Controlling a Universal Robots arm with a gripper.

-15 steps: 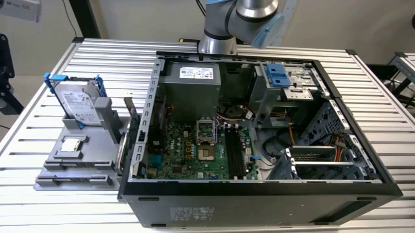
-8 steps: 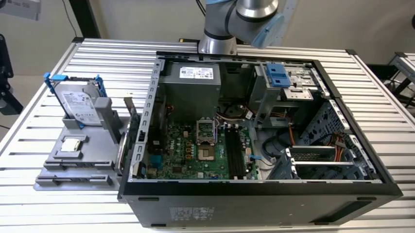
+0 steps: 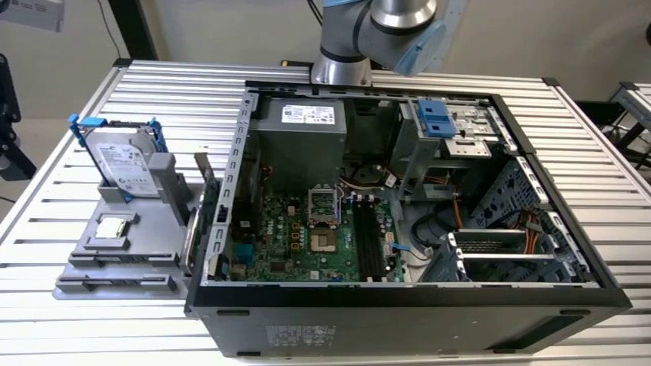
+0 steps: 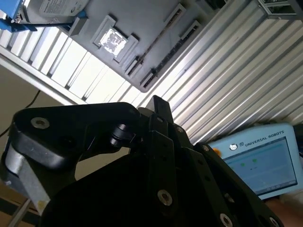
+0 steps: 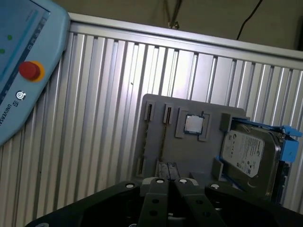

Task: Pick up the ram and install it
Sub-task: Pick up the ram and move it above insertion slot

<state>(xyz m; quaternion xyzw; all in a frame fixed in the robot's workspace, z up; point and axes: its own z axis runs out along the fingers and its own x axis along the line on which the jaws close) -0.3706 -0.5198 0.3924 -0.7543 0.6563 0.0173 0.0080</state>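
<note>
The ram (image 5: 163,142) is a thin dark strip standing on edge in a slot of the grey tray (image 5: 151,137); it also appears in the second wrist view as the ram (image 4: 157,35). My gripper (image 5: 167,166) hangs well above the table over that tray, its fingers (image 5: 159,189) pressed together with nothing between them. In the second wrist view the gripper (image 4: 156,100) ends in a single dark tip. In the exterior view the open computer case (image 3: 407,297) lies on its side, with black memory slots (image 3: 368,242) on the green motherboard (image 3: 290,236).
The tray (image 3: 76,271) lies at the exterior view's left of the case, holding a silver hard drive (image 3: 127,164) in a blue frame and a small square chip (image 3: 112,227). A light blue teach pendant (image 5: 21,71) is held up near the slatted table (image 3: 173,91). The arm (image 3: 351,34) rises behind the case.
</note>
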